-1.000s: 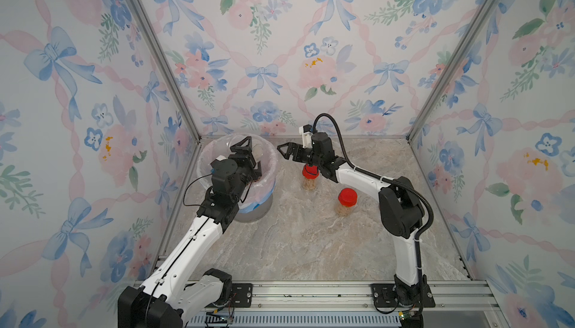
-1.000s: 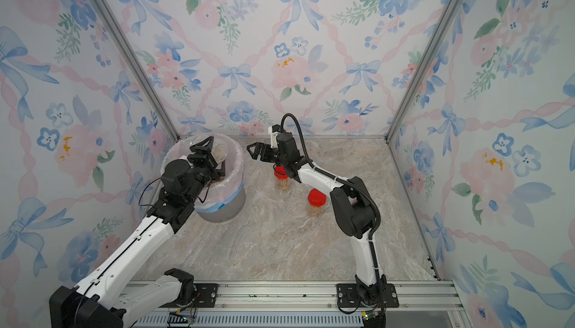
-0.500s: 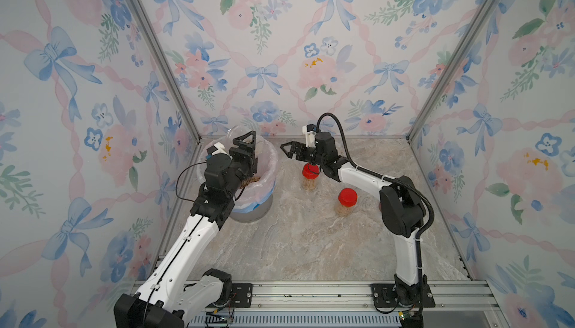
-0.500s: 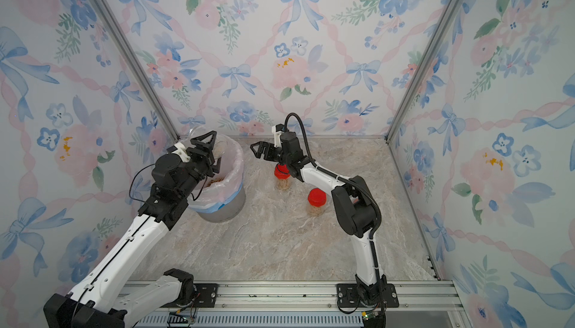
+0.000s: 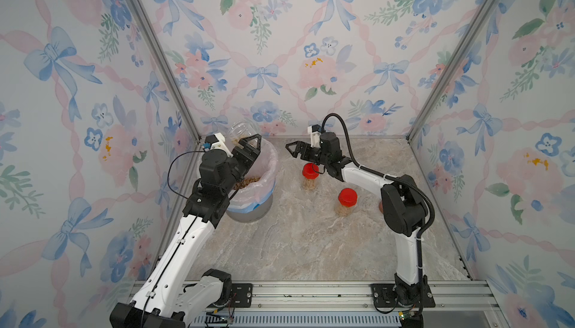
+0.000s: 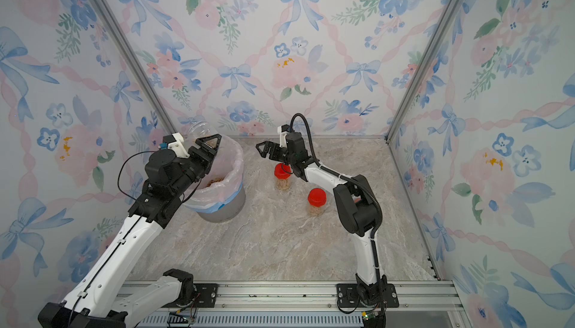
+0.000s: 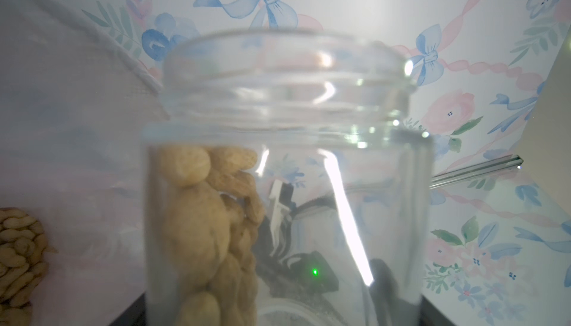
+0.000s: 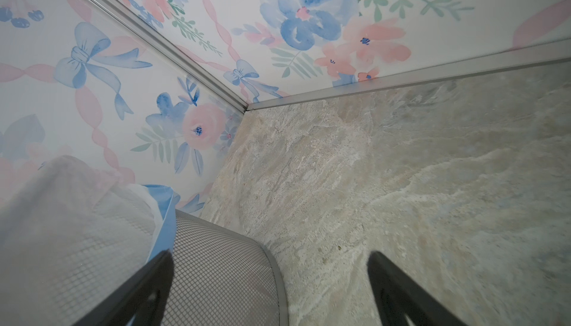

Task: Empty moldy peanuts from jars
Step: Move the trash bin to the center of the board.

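1. Left wrist view is almost filled by the open jar (image 7: 287, 154). It has no lid, and its threaded mouth points away from the wrist.
2. We see the remaining moldy peanuts (image 7: 200, 216) packed against one wall of that jar, while the rest of the glass is clear.
3. In both top views the left end effector (image 5: 242, 143) pinches the open jar (image 5: 238, 129) across its body. The jar reaches beyond the fingers toward 11 o'clock.
4. The held jar hangs above the 11 o'clock edge of the bin (image 5: 252, 214), which stands at 9 o'clock on the bench (image 5: 311, 248).
5. Inside the bin's pink liner (image 5: 272, 164) we see a peanut heap (image 5: 249, 182), below the left end effector and toward 6 o'clock from it.
6. The right end effector (image 5: 291, 152) is spread wide and holds nothing. The right wrist view shows only bench and the bin's mesh wall (image 8: 216, 262) between its fingers.
7. It hovers between the bin and the far red-lidded jar (image 5: 310, 177), which stands upright on the bench at 5 o'clock from it, near but apart.
8. The near red-lidded jar (image 5: 347, 200) stands at 4 o'clock from the far one. It is also capped, with nuts inside, and is well apart from both end effectors.
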Motion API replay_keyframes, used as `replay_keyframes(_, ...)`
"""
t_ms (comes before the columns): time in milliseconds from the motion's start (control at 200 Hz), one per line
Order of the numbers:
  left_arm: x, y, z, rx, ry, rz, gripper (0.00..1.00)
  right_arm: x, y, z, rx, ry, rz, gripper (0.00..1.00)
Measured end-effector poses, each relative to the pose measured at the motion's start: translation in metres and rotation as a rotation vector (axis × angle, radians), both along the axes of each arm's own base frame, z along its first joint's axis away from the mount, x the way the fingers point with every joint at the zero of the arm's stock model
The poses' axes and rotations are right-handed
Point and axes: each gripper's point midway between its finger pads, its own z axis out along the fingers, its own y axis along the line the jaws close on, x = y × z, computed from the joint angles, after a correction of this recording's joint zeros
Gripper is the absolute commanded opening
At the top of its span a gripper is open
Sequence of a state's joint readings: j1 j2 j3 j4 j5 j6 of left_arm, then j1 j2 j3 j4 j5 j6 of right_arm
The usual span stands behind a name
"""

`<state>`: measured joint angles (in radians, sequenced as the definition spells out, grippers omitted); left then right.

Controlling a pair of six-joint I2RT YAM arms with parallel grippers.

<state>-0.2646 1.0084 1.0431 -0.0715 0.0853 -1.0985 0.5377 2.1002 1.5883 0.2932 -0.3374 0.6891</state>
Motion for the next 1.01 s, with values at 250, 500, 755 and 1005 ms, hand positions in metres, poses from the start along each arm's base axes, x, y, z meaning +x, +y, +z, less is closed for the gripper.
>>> replay_keyframes(250, -0.017, 0.014, 0.021, 0.303, -0.067, 0.013, 0.02, -0.001, 0.000, 0.000, 0.004, 0.001, 0.006, 1.00)
replay_keyframes(500, -0.031, 0.062, 0.045, 0.751, -0.101, 0.186, 0.03, 0.001, -0.002, 0.000, -0.002, -0.009, 0.010, 1.00)
replay_keyframes(755, -0.056, 0.108, 0.058, 1.113, -0.109, 0.369, 0.01, 0.002, -0.003, 0.003, 0.003, -0.019, 0.017, 1.00)
replay_keyframes(1005, -0.056, 0.118, 0.060, 1.341, -0.102, 0.383, 0.03, 0.001, 0.001, 0.015, 0.055, -0.045, 0.037, 0.97)
